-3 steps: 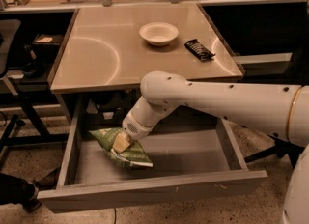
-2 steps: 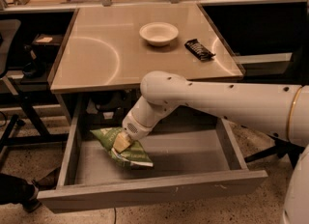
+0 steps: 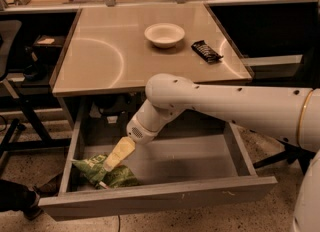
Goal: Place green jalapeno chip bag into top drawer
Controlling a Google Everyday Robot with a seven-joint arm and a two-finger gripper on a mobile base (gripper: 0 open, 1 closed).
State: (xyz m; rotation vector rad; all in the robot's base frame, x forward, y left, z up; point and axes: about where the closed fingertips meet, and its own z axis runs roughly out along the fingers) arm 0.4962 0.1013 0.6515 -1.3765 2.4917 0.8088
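The top drawer [image 3: 160,198] is standing pulled out beneath the desk [image 3: 100,61]. The green jalapeno chip bag [image 3: 120,178] is lying inside it, in the left front corner, just behind the front panel. The arm [image 3: 225,108] is reaching down from the right, and the gripper [image 3: 112,160] is pointing down at the bag, its pale tip seemingly touching the bag's top. It is parted, not clamped on the bag. A white bowl [image 3: 164,34] and a black snack wrapper [image 3: 206,51] are sitting near each other on the desk.

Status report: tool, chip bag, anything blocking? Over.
Tool inside top drawer, at green jalapeno chip bag. Bag lying on drawer floor. Drawer open, nothing blocking.
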